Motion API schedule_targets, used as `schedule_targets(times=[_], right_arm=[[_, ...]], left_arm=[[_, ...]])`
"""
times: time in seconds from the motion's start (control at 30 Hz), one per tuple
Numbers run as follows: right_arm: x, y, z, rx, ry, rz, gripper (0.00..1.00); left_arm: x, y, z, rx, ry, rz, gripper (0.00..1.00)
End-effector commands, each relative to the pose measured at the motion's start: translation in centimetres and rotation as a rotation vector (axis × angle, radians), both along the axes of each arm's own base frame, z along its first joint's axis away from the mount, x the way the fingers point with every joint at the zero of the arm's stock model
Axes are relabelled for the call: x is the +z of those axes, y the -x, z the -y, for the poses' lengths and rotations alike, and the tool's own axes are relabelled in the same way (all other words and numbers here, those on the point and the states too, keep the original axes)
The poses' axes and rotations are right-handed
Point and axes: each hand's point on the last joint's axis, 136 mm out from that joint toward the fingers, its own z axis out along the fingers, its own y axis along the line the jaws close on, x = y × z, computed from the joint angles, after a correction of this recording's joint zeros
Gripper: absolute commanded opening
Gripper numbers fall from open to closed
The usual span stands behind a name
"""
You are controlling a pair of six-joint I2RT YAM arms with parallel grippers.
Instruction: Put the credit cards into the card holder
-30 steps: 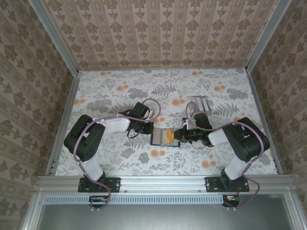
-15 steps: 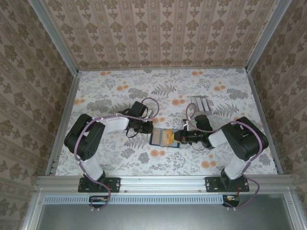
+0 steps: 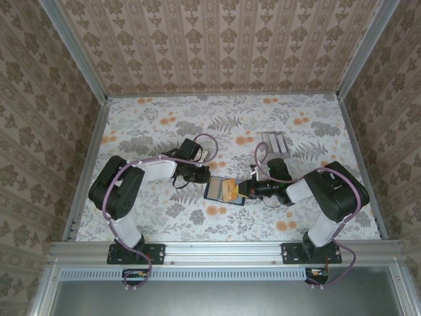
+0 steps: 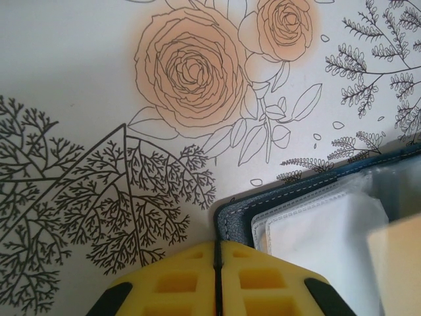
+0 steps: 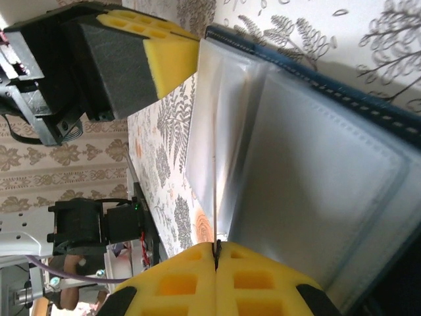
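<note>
Card holder (image 3: pixel 216 191) lies open at the table's centre, between both grippers. Left gripper (image 3: pixel 201 176): in its wrist view the pads pinch the cover's edge, at the holder's near corner (image 4: pixel 237 214). Right gripper (image 5: pixel 216 253): pads clamped on a thin orange card, seen edge-on. I judge the step in hand to be putting this card into a sleeve. Pale grey striped pieces (image 3: pixel 275 141) lie well apart beyond the right arm. Next move: keep the holder pinned with the left gripper and push the card in with the right.
</note>
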Motion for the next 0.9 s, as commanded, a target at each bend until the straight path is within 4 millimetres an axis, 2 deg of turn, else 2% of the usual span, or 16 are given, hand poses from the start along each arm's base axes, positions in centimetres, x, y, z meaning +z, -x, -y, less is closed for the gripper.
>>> schedule_targets(times=[0.0, 0.23, 0.47, 0.67, 0.87], right_arm=[[1.2, 0.7, -0.4, 0.04, -0.035, 0.038, 0.0], [-0.1, 1.0, -0.1, 0.037, -0.008, 0.001, 0.0], [-2.5, 0.8, 0.0, 0.014, 0.028, -0.068, 0.0], [-2.6, 0.6, 0.0, 0.002, 0.033, -0.071, 0.0], [-2.7, -0.6, 0.3, -0.057, 0.059, -0.061, 0.0]], left_arm=[[-3.3, 0.7, -2.3, 0.046, -0.11, -0.061, 0.09], [-3.2, 0.6, -2.1, 0.047, -0.103, -0.06, 0.1], [-3.2, 0.7, -2.1, 0.047, -0.097, -0.062, 0.1], [-3.2, 0.8, -2.0, 0.049, -0.091, -0.064, 0.1], [-3.2, 0.8, -1.9, 0.048, -0.084, -0.064, 0.1]])
